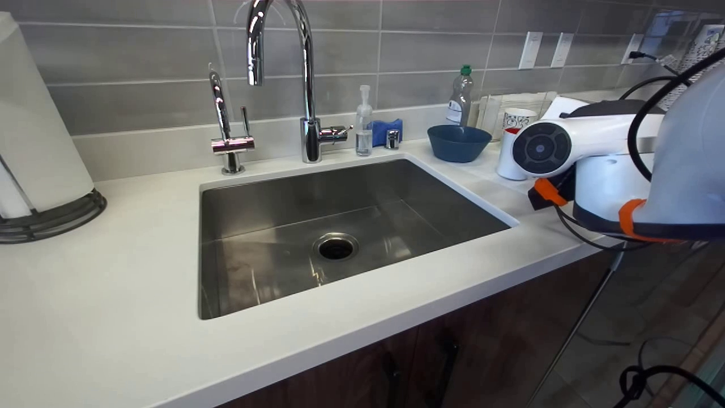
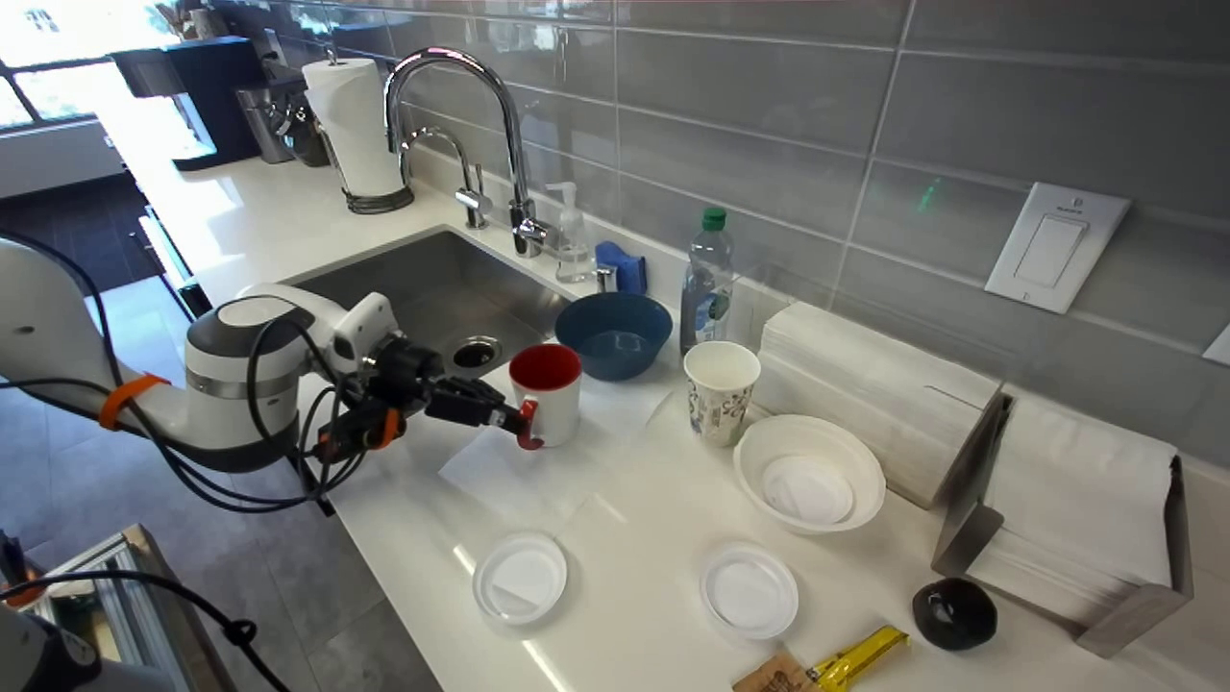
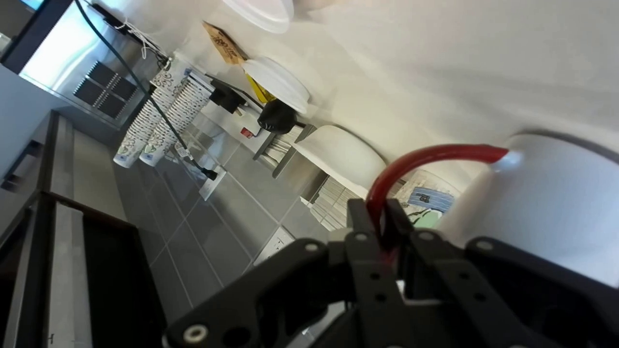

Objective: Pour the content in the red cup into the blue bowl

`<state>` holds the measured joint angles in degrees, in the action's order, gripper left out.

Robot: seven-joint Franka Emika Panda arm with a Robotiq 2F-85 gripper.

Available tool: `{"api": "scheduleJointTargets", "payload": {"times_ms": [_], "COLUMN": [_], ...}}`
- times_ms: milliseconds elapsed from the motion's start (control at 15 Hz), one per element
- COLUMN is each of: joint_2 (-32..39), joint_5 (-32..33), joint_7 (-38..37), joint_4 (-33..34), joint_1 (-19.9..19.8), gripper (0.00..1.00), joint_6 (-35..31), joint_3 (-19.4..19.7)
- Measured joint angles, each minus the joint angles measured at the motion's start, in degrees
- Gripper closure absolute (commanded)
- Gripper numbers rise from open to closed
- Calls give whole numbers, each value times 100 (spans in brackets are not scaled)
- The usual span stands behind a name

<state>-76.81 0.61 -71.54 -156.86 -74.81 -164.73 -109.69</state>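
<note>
Gripper: you have it pinching the handle, jaws closed on both sides of it; prove the hold with a small raise before committing.
Handle: thin and curved, so the cup could swivel in your grip; lift slowly and watch the wrist view for droop.
Cup: upright on the counter; you cannot see what it holds, so keep it level while you carry it.
Bowl: near the cup; clear its rim first, then tip gradually, with the cup's lip over the bowl's middle.
Bottle: close to the bowl; tilt without brushing it.
Paper cup: well apart from the gripper; don't swing wide toward it.
</note>
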Motion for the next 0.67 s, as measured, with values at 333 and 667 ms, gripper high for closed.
{"api": "scheduleJointTargets", "payload": {"times_ms": [333, 667], "joint_2": [-88, -139], "joint_5": [-34, -34], "joint_7": [4, 98], "joint_4": [1, -27], "joint_1": [0, 47], "gripper": [97, 97], "joint_6": [-7, 60], "joint_3": [-38, 10]}}
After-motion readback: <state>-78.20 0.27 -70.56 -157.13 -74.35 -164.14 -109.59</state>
